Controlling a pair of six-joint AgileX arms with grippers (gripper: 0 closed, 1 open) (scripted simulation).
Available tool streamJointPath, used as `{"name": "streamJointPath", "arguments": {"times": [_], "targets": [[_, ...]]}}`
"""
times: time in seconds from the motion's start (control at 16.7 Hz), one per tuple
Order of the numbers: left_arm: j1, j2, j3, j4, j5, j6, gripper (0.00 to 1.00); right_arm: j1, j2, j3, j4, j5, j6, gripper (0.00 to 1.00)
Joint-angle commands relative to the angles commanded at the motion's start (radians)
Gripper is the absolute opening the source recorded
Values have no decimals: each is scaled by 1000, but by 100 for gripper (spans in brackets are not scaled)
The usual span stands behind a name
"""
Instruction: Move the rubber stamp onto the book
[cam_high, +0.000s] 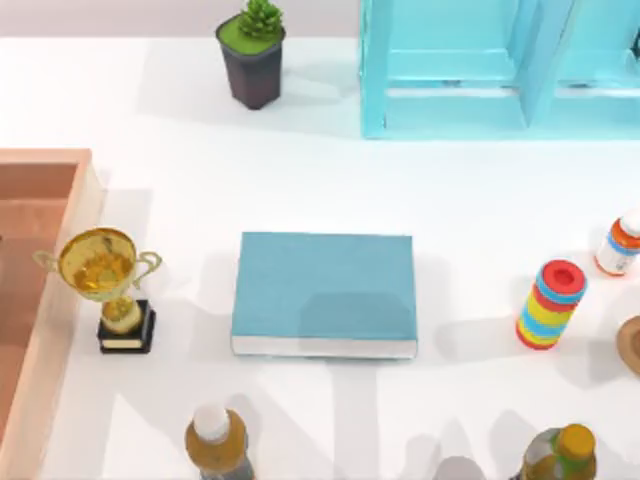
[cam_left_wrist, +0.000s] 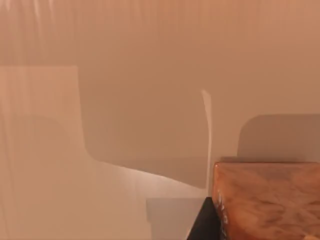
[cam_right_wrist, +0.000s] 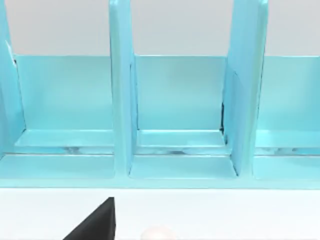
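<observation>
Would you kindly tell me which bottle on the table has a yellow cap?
The bottle at the near edge, right of the book; the left near-edge bottle and the orange-and-white bottle have white caps.

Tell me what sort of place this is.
Probably a rendered tabletop test scene, not a real room: a white table holding unrelated props, such as a teal book, gold trophy and light-blue shelf unit.

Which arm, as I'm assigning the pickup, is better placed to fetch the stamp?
Probably right: the likely stamp sits at the table's right edge; the left wrist view faces the tray at the left.
</observation>
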Motion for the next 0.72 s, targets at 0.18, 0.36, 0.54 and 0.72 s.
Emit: {"name": "streamJointPath", "arguments": {"times": [0.18, 0.36, 0.54, 0.72], "targets": [[0, 0, 0, 0, 0, 0, 2, 0, 0, 0, 0, 0, 0, 100], [0, 0, 0, 0, 0, 0, 0, 0, 0, 0, 0, 0, 0, 100], [0, 0, 0, 0, 0, 0, 0, 0, 0, 0, 0, 0, 0, 100], [-2, -2, 0, 0, 0, 1, 0, 0, 0, 0, 0, 0, 0, 100]]}}
